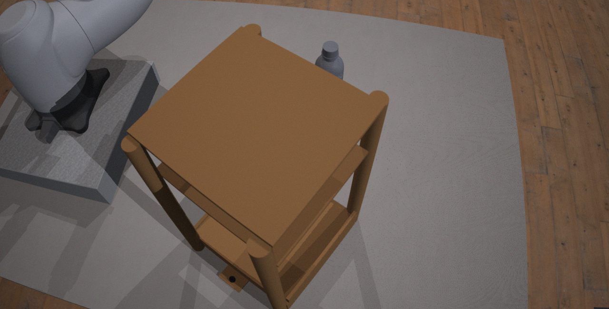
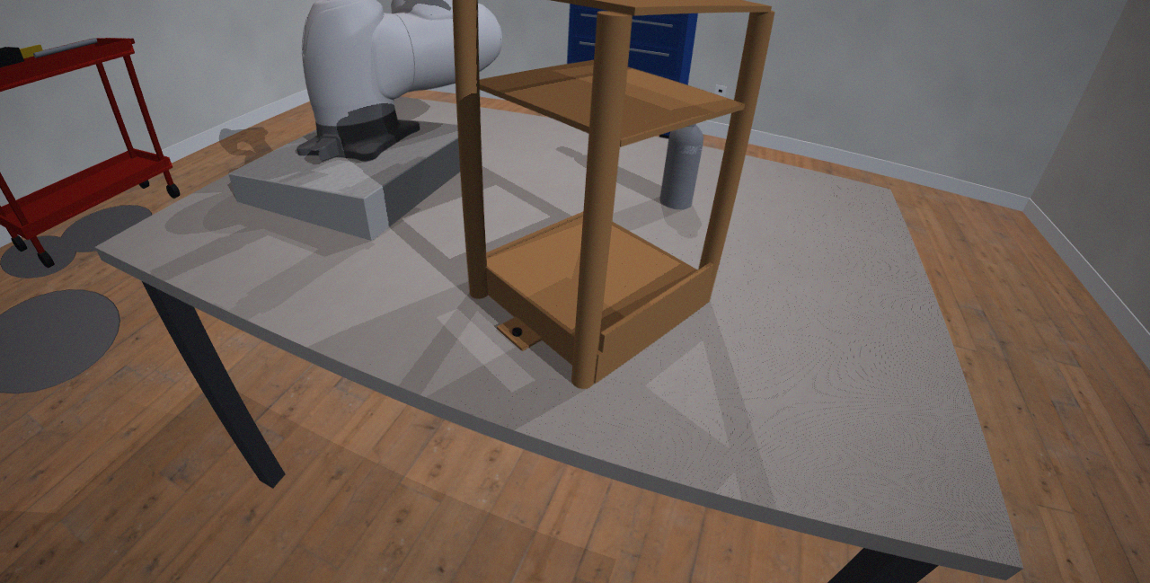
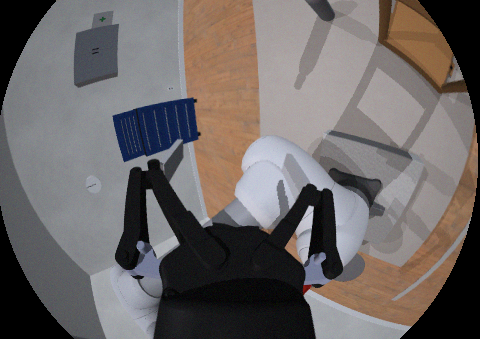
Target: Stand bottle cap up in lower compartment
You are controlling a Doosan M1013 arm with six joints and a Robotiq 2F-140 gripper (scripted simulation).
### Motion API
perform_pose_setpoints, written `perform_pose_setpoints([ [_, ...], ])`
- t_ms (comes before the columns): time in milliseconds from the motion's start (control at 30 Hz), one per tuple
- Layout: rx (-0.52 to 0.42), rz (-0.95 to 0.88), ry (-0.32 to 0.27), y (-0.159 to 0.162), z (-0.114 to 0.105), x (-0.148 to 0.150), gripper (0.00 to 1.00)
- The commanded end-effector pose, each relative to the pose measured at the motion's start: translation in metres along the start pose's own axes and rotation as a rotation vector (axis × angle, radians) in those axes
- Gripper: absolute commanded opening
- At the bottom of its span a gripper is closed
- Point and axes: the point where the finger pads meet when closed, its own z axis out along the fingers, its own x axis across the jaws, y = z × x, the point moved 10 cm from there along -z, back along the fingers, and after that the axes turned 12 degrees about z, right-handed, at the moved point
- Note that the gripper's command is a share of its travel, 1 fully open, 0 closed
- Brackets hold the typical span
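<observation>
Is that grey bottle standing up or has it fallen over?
Standing up. The bottle rests on its base on the table beside the shelving unit, cap on top.

Tool (image 3: 230, 262) spread wide and holding nothing, bottle (image 3: 318, 2) upright on the table (image 3: 287, 53) beyond.

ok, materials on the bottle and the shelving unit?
Bottle: looks like matte grey plastic, uniform, opaque, no label or glare; coated metal is possible. Shelving unit: looks like wood or painted board, flat brown, matte, no visible grain.
</observation>
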Motion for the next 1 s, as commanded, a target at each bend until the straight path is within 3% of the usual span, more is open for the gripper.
perform_pose_setpoints([
  [0,0.000,0.002,0.001,0.005,-0.012,-0.010,1.00],
  [267,-0.008,-0.033,0.024,-0.007,-0.010,-0.014,1.00],
  [700,-0.086,-0.384,0.256,-0.116,0.019,-0.055,1.00],
  [767,-0.086,-0.384,0.256,-0.116,0.019,-0.055,1.00],
  [800,-0.104,-0.465,0.308,-0.139,0.029,-0.065,1.00],
  [967,-0.132,-0.590,0.392,-0.176,0.040,-0.079,1.00],
])
